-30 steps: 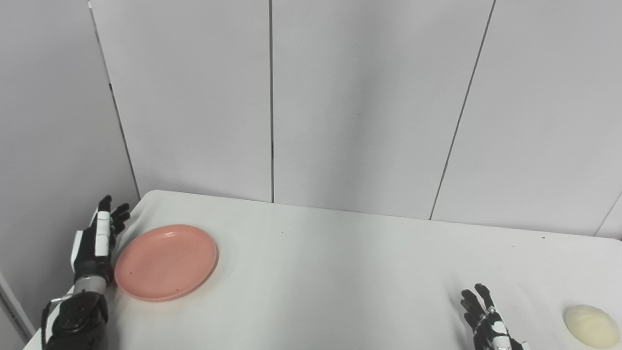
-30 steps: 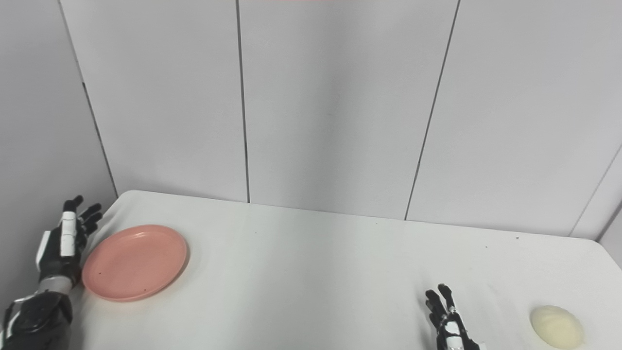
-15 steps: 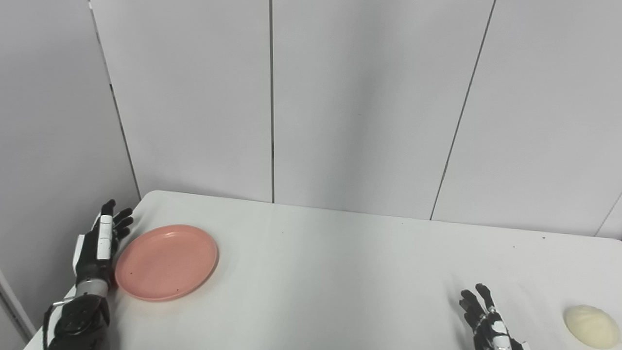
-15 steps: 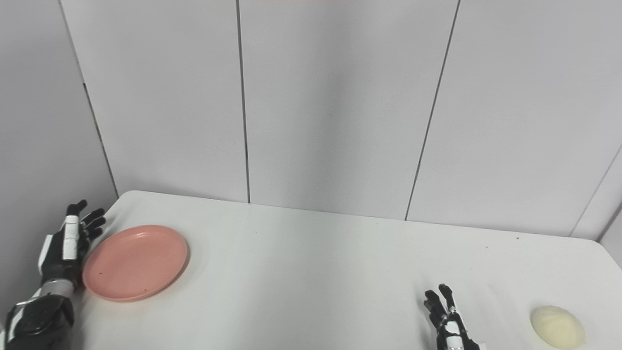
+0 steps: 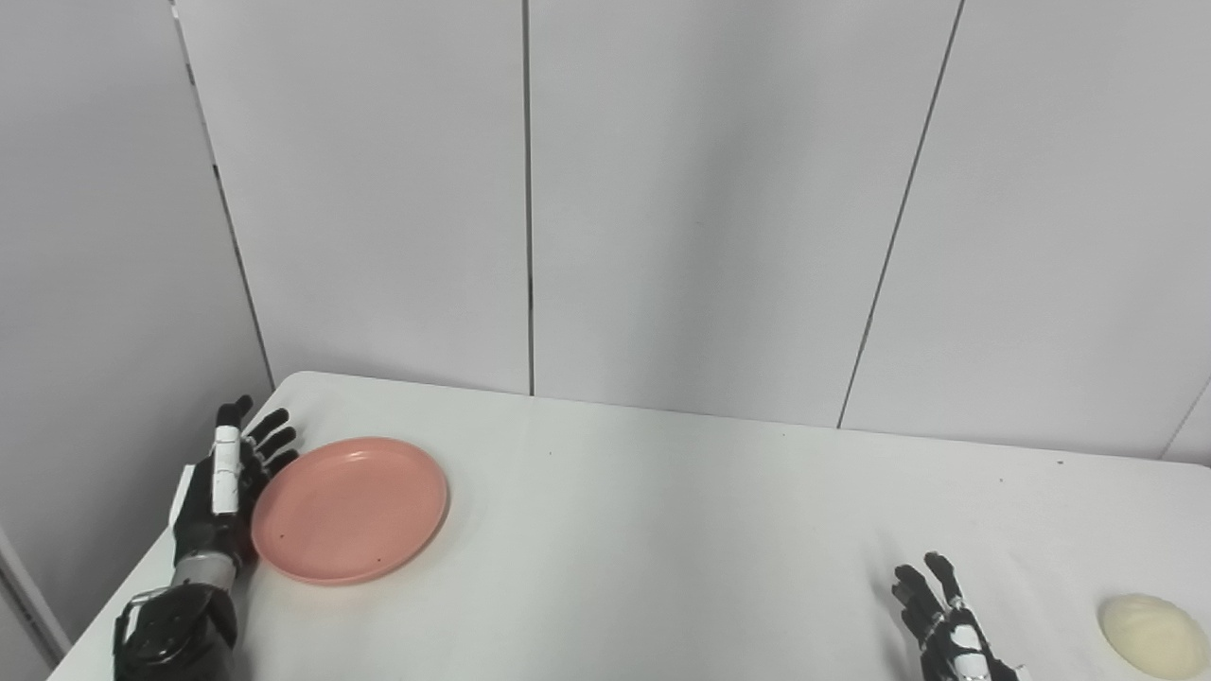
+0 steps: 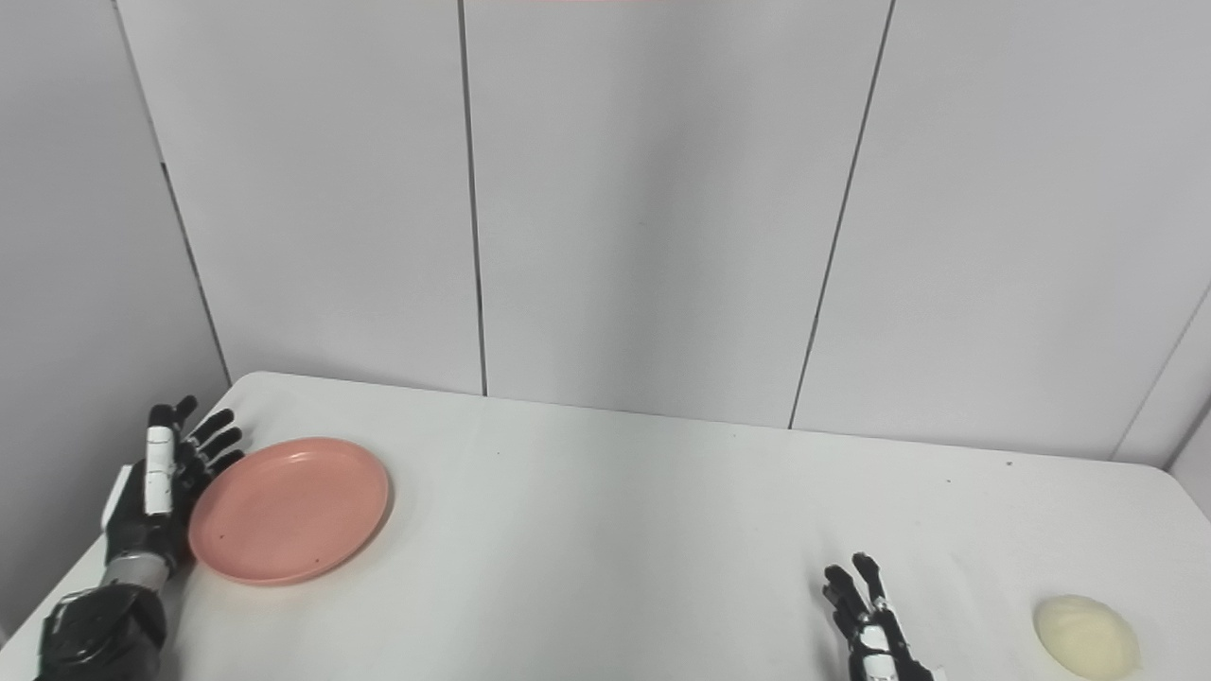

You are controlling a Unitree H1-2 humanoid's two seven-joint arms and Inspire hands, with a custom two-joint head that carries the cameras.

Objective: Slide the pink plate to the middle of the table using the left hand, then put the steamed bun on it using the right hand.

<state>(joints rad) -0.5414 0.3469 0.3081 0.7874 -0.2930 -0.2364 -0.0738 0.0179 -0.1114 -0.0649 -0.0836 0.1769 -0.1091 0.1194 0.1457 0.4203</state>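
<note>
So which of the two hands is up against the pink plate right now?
The left hand: open, its palm edge against the pink plate's left rim. The right hand rests open, apart from the steamed bun.

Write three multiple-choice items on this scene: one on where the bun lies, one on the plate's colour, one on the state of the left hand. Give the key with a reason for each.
1. Where does the bun lie?
A. On the plate
B. On the table, near its right end
C. In the right hand

2. What colour is the plate?
A. Pink
B. Blue
C. Green

3. What is the state of the left hand?
A. Shut on the bun
B. Closed in a fist above the table
C. Open, fingers apart, against the plate's left rim

Key:
1. B: the bun rests on the white table, to the right of the right hand, which is open and clear of it.
2. A: the plate is plain pink and holds nothing.
3. C: the fingers are spread and straight beside the rim, and the hand holds nothing.
</note>
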